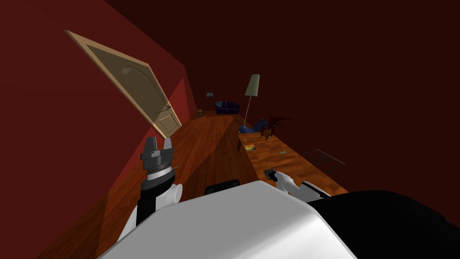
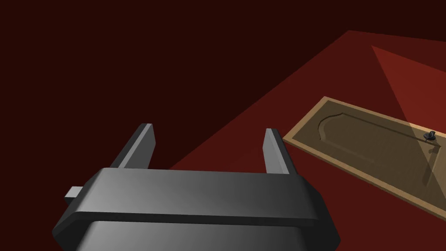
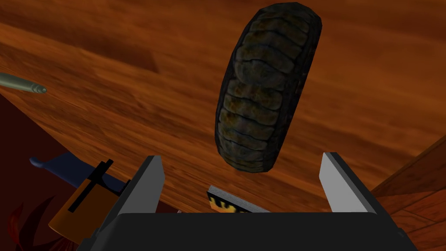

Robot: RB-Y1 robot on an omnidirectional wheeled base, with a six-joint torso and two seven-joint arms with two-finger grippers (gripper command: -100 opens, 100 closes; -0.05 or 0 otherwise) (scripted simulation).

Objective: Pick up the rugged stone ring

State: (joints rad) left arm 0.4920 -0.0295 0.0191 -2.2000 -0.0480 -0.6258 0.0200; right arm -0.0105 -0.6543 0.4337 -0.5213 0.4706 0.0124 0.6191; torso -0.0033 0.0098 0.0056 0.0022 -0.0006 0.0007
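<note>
looking at the rugged ring [image 3: 268,87], dark and cracked like a tyre tread, standing on edge and leaning a little on the brown wooden table [image 3: 109,113]. holding the right gripper [image 3: 240,157] wide open just short of it, gripping nothing, its two fingers [image 3: 150,178] flanking the ring's near end without touching. noting a book [image 3: 231,202] with a yellow-and-black cover lying on the table close to the gripper body, and a grey-green pen-like rod [image 3: 21,85] farther off on the same surface. in the head view, hovering that gripper over the table's near end. holding the left gripper [image 1: 156,144] raised beside the red wall [image 1: 54,112], fingers parted and empty.
</note>
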